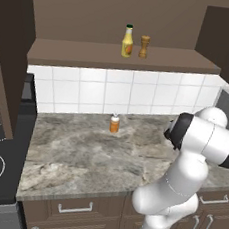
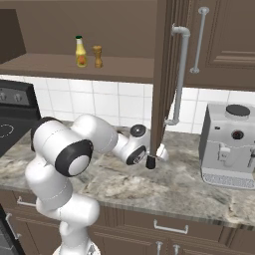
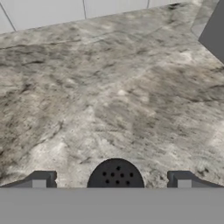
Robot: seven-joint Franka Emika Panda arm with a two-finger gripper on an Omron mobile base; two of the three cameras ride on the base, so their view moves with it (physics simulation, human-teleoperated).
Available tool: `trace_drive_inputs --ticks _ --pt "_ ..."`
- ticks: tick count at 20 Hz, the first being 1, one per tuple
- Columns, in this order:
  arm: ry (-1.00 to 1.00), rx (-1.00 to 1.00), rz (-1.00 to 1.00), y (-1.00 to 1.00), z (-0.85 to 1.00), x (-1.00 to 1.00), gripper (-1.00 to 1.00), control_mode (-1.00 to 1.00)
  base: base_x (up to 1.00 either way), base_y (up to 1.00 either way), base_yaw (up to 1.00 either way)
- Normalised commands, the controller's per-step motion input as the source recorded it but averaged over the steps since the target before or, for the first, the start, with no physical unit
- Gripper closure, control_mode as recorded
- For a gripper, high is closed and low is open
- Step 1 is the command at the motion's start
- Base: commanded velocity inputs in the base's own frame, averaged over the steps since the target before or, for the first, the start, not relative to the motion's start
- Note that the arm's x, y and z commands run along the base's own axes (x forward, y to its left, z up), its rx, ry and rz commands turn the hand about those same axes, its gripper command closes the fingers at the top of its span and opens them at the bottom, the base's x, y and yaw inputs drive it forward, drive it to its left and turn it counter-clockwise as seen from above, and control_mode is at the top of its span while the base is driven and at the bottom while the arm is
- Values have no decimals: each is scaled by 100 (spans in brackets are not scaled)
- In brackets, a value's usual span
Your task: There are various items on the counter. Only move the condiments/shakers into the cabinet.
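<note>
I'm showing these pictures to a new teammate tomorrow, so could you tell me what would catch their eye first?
Probably the big white robot arm bent low over the marbled counter, its open gripper straddling a small black shaker beside the open cabinet door. Next, the yellow bottle and brown wooden shaker standing side by side on the cabinet shelf. A small orange bottle stands alone near the tiled wall.

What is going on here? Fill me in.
The robot arm is putting condiments into the cabinet. The yellow squeeze bottle and the brown wooden shaker already stand on its shelf. The open gripper now hangs low over the counter with the black shaker between its fingertips, not yet gripped. An orange bottle sits by the backsplash.
</note>
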Motion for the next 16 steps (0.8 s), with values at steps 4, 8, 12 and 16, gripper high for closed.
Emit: trace_drive_inputs --ticks 4,8,12,16 --pt "0 0 0 0 0 0 100 -100 0 0 0" --pt "0 0 0 0 0 0 100 -100 0 0 0" --pt "-5 0 0 4 30 -27 100 -100 0 0 0" --pt "-6 0 0 38 100 -72 100 -100 0 0 0"
